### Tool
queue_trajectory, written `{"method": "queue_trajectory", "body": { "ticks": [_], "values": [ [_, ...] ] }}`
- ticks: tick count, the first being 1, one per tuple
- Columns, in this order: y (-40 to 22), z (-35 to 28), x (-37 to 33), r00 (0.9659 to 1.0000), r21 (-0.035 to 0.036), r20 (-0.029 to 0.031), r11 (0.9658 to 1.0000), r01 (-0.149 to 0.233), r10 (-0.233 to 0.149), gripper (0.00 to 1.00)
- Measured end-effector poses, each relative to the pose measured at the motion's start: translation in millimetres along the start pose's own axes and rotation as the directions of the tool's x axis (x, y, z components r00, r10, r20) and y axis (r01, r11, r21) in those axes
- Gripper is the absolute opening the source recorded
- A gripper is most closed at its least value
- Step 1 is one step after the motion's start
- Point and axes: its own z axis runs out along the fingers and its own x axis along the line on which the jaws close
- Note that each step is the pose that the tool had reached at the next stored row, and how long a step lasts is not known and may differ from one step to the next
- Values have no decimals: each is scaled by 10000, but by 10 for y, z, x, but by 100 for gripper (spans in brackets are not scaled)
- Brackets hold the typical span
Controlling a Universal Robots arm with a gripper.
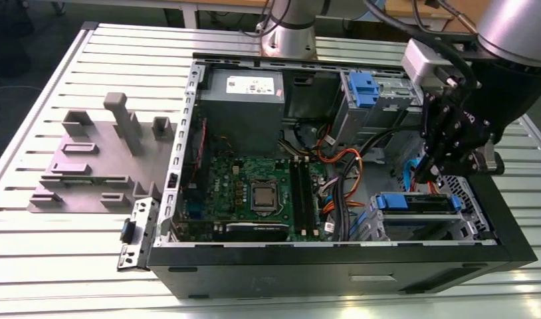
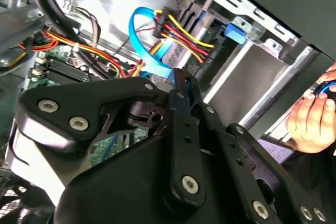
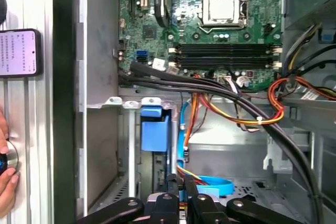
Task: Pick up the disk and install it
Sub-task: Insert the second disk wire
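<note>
**Tool hangs narrow over the drive cage, disk seated below it**

An open computer case lies on the slatted table. The disk sits in the lower drive cage at the exterior view's right, near the case's front corner. Its blue carrier frame is visible there, and in the first wrist view one blue end of the frame shows in the bay.

The tool hangs just above the cage, close to the disk. In both wrist views its fingers are drawn narrow, almost together. I cannot tell whether they pinch anything.

A light blue data cable loops just beside the fingers. The motherboard fills the middle of the case.

A person's hand is outside the case wall, and a phone lies on the table there.
</note>
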Motion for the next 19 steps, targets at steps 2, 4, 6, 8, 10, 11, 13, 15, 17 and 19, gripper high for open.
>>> {"method": "queue_trajectory", "body": {
  "ticks": [2, 4, 6, 8, 10, 11, 13, 15, 17, 19],
  "values": [
    [7, 11, 31, 10000, 66, 14, 10000, -5, 5, 16],
    [15, 23, 58, 10000, 132, 39, 9999, -11, 10, 16],
    [21, 36, 82, 9999, 176, 111, 9998, -14, 12, 16],
    [25, 50, 113, 9998, 186, 210, 9998, -19, 15, 16],
    [27, 70, 149, 9995, 186, 318, 9998, -26, 20, 16],
    [27, 79, 163, 9994, 185, 357, 9998, -28, 21, 16],
    [26, 99, 192, 9991, 183, 417, 9998, -30, 23, 16],
    [27, 113, 214, 9989, 182, 458, 9998, -33, 24, 16],
    [27, 122, 223, 9987, 182, 504, 9998, -34, 25, 16],
    [27, 129, 225, 9987, 181, 515, 9998, -35, 26, 16]
  ]
}}
